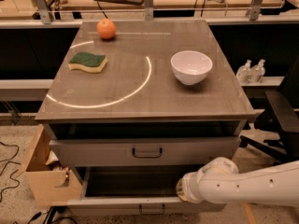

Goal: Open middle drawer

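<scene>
The middle drawer is the low-fronted grey one with a small dark loop handle. It stands pulled out, and its dark grey tray shows. My white arm reaches in from the right. My gripper is at the arm's end, at the right part of the drawer's front edge, mostly hidden behind the wrist.
Above is a taller grey drawer with a bigger handle, partly open. On the tabletop are an orange, a green-and-yellow sponge and a white bowl. A cardboard box stands at the left and a black chair at the right.
</scene>
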Robot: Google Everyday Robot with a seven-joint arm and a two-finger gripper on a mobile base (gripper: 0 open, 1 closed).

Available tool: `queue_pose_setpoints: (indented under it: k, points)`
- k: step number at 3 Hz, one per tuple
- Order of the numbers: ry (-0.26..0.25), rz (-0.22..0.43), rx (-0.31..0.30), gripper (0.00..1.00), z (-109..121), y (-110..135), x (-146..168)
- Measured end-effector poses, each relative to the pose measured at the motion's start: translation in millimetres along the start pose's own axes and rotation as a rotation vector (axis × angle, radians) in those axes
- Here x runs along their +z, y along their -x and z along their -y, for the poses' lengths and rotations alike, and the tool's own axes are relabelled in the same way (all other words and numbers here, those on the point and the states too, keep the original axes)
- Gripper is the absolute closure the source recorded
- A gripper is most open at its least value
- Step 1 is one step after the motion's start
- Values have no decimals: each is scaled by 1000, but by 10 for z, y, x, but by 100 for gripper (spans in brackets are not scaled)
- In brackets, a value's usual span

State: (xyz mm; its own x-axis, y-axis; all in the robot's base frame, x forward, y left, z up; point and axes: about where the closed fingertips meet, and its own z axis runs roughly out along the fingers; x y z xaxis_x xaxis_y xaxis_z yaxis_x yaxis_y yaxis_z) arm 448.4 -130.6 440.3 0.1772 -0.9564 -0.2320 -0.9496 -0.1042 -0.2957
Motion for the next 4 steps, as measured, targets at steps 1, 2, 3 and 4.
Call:
queue_pose_setpoints:
  k: [1, 2, 3, 4]
  points:
    - [-1, 33, 3, 100, -20, -6, 207]
    - [21, 32, 4, 100, -69, -4, 288]
    - [87, -1, 5, 100, -186, 61, 259]
    - [195, -50, -12, 100, -386, 159, 147]
